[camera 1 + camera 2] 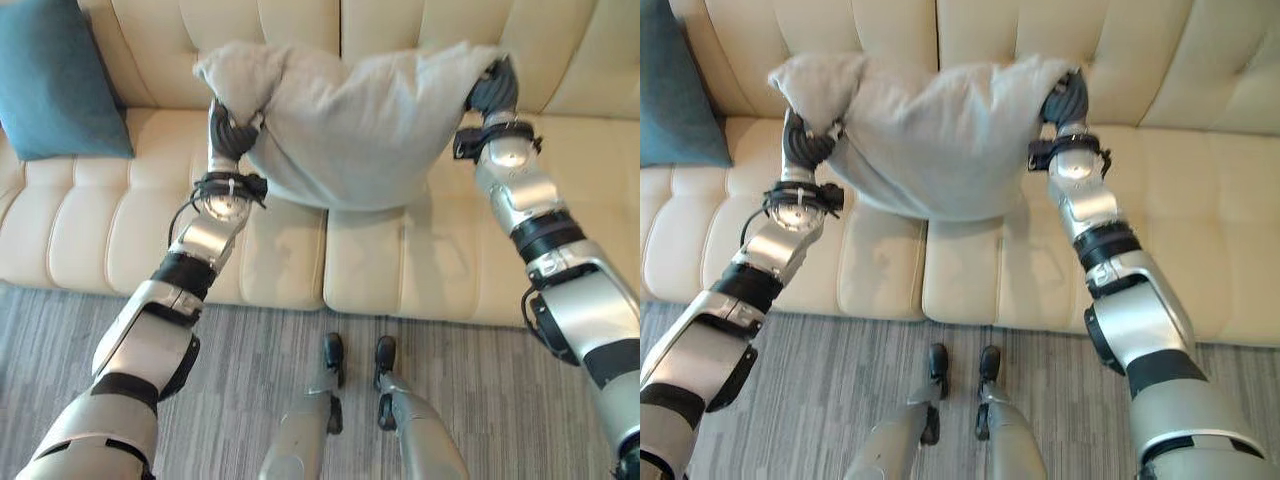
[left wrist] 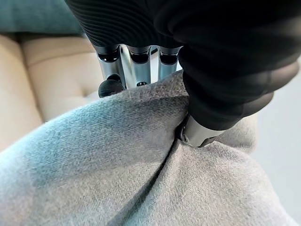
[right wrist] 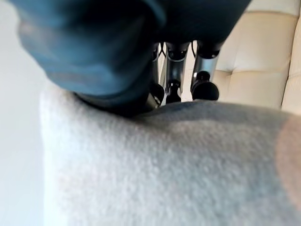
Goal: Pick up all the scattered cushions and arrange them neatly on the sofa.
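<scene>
— Where were the robot's hands when you looked?

— Both were on the grey cushion. The left hand had its fingers and thumb curled round the cushion's upper left corner, the cloth bunched up in the grip. From the left wrist view the thumb pressed down into the grey fabric while the fingers went over the edge behind it.

— And the other one?

— The right hand was clamped on the opposite upper corner in the same way, its dark-tipped fingers hooked over the top edge of the cushion.

— So the cushion was off the seat?

— It hung between the two hands in front of the backrest of the cream sofa, sagging in the middle, right over the seam between the two middle seat cushions. I couldn't tell whether its lower edge touched the seat.

— Anything else on the sofa?

— A teal cushion leaned against the backrest at the sofa's left end, well apart from the grey one. In front of the sofa lay a grey striped carpet.
</scene>
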